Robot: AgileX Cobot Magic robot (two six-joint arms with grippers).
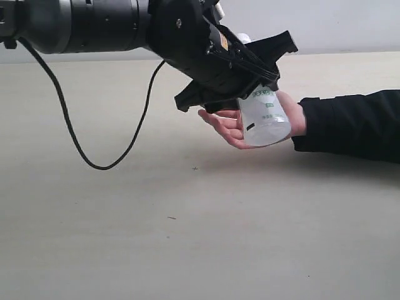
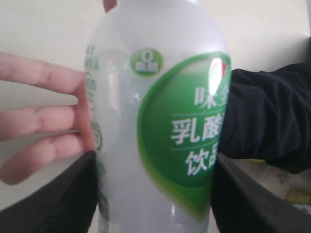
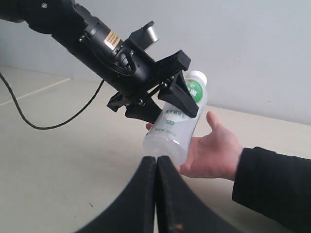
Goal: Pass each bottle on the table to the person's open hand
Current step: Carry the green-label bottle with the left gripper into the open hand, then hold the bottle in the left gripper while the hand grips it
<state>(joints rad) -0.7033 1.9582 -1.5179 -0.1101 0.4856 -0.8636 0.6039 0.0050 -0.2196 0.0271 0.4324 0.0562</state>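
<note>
Jaws of the left gripper (image 1: 257, 94) are clamped on the upper body of a white-capped bottle (image 1: 265, 116), just under its shoulder, 1 dark finger pressing each side across the green label. The right gripper (image 3: 156, 162) hangs back above the table (image 1: 187, 237) with its 2 fingers pressed together and nothing between them.

The bottle is off the table and tilted, cap up toward the arm, base down in the person's open hand (image 1: 232, 128). The base seems to touch the palm, though contact is hard to confirm. A black sleeve (image 1: 350, 125) reaches in from the right. No other bottle shows in any view.

Judging by its size and thin cloudy plastic, the bottle is light but slick. The walls would likely dent under a hard squeeze, and the glossy label gives little friction. Whether it is full cannot be told. The stiffer band near the shoulder, where the grip now sits, looks like the sound place to hold. That leaves the lower body free for the palm to close around before any release.
</note>
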